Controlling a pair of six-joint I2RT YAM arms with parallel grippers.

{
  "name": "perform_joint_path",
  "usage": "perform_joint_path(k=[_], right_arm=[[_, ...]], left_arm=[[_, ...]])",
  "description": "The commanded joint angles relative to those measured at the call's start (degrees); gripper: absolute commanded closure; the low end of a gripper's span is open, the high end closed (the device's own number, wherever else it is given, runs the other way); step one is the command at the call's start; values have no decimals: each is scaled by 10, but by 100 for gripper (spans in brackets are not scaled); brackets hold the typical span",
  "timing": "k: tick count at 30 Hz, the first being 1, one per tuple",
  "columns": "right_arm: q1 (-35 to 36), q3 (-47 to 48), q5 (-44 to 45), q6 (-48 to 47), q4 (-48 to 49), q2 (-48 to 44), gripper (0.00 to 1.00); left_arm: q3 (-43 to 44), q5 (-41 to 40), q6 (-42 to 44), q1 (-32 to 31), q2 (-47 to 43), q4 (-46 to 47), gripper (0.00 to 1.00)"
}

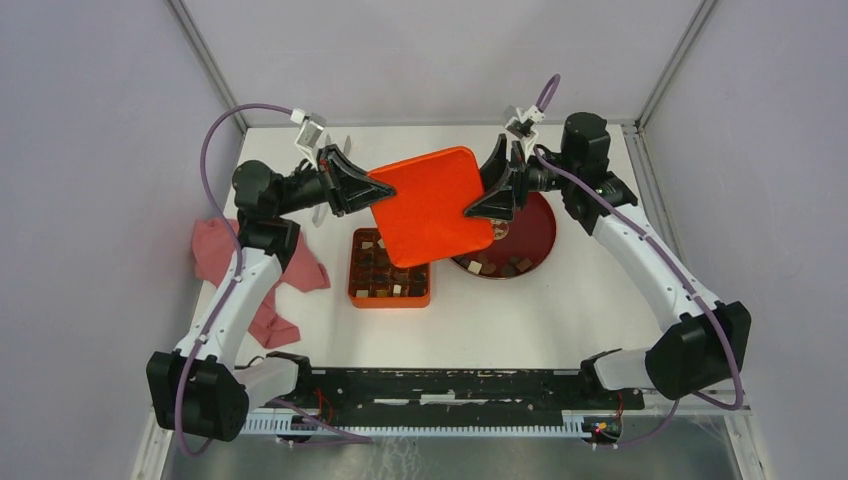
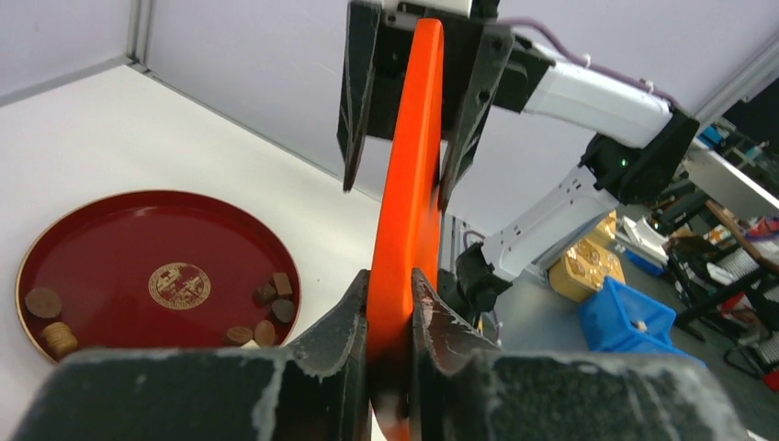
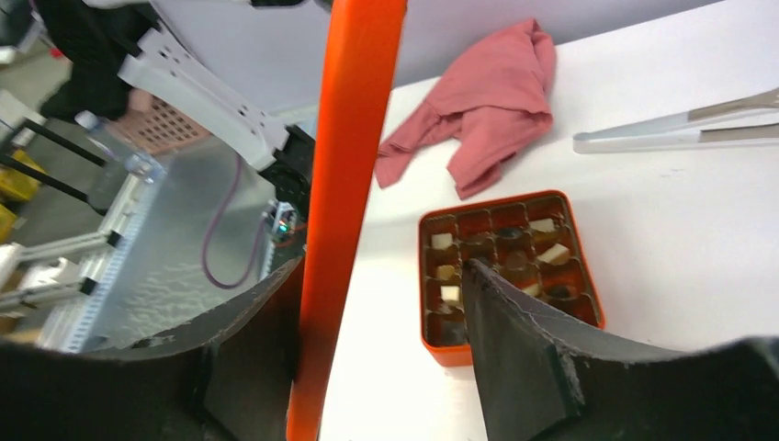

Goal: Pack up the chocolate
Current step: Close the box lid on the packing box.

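Note:
A flat orange lid (image 1: 430, 205) hangs tilted above the table between both grippers. My left gripper (image 2: 390, 280) is shut on its left edge. My right gripper (image 3: 384, 265) is open, its jaws straddling the lid's right edge (image 3: 344, 184), and the lid lies against one finger. Below, the orange compartmented box (image 1: 390, 300) holds several chocolate pieces (image 3: 542, 253) and is partly hidden by the lid. More chocolate pieces (image 2: 266, 303) lie on the round dark-red plate (image 2: 110, 248), to the right of the box in the top view (image 1: 530, 225).
A crumpled pink cloth (image 1: 255, 270) lies left of the box. White tongs (image 3: 680, 129) lie on the table beyond the box. The cell's walls close in the table at the back and on both sides.

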Motion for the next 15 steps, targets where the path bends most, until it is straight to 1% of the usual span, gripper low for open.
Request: perform_joint_path(k=[1, 2, 3, 6, 7, 9, 10, 12, 13, 15], right_arm=[[17, -4, 54, -121, -87, -8, 32], [22, -15, 55, -113, -69, -11, 34], [26, -23, 51, -101, -49, -14, 38], [31, -42, 27, -31, 32, -24, 58], [31, -48, 18, -3, 61, -27, 67], [29, -57, 9, 49, 111, -32, 82], [25, -62, 6, 72, 132, -33, 88], [13, -73, -8, 109, 173, -32, 95], [6, -78, -11, 123, 190, -30, 97], [2, -87, -20, 144, 218, -26, 99]], left_arm=[[12, -62, -78, -3, -22, 56, 98], [8, -64, -97, -4, -20, 78, 98], [6, -65, -113, -5, -19, 94, 98], [3, -64, -134, -5, -20, 117, 98], [1, -59, -143, -5, -19, 128, 98], [-6, -51, -185, -4, -17, 180, 98], [-10, -48, -216, -4, -13, 219, 98], [-16, -42, -312, -3, 5, 321, 98], [-16, -42, -369, -3, 20, 389, 98], [-15, -61, -517, -3, 73, 567, 98]])
